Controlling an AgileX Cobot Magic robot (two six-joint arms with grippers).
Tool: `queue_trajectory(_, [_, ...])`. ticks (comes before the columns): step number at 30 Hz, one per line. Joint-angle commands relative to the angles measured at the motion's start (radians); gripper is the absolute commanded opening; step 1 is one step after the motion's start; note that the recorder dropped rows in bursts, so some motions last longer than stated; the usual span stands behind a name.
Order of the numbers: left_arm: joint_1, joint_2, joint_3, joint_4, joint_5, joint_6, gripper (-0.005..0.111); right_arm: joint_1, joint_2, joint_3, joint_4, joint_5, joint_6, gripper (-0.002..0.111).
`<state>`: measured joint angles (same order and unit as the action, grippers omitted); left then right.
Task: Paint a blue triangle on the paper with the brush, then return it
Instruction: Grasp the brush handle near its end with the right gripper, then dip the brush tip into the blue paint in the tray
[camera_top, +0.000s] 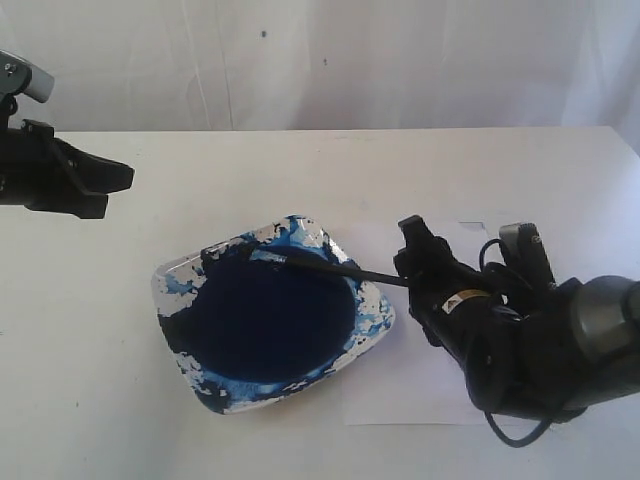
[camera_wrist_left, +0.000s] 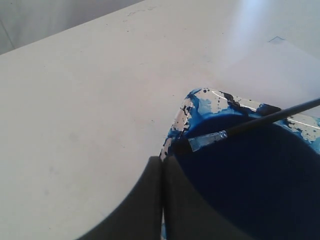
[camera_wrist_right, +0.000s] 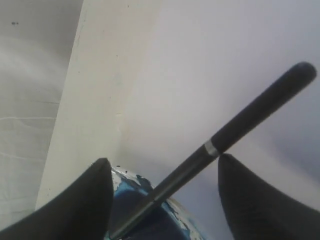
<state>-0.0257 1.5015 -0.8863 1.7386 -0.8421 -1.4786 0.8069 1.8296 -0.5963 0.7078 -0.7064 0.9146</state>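
We believe this is a robotics laboratory, arranged as a test bench. A plain off-white table (camera_top: 300, 170) fills the view, and a white cloth backdrop (camera_top: 400, 60) hangs behind its far edge. A black left arm (camera_top: 40, 175) comes in over the table's left edge, and a black right arm (camera_top: 560, 350) with a loose cable (camera_top: 515, 435) over its right edge. Near the table's middle, a paint-stained dish (camera_top: 175, 275) sits with one corner over the paper (camera_top: 400, 390).
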Motion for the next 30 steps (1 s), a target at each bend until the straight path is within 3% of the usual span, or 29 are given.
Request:
queue_trajectory(1, [0.004,-0.005,0.005,0.006,-0.002,0.002,0.0,-0.012,0.005,-0.012,0.011,-0.005,-0.022,0.057])
queue_trajectory(9, [0.004,-0.005,0.005,0.006,-0.002,0.002,0.0,-0.041,0.053,-0.012,0.033,-0.003,-0.022,0.055])
queue_trajectory(16, [0.004,-0.005,0.005,0.006,-0.002,0.002,0.0,-0.043,0.089,-0.013,0.031,-0.007,-0.022,0.031])
queue_trajectory(30, [0.004,-0.005,0.005,0.006,-0.002,0.002,0.0,-0.043,0.094,-0.013,0.031,-0.12,-0.018,0.01])
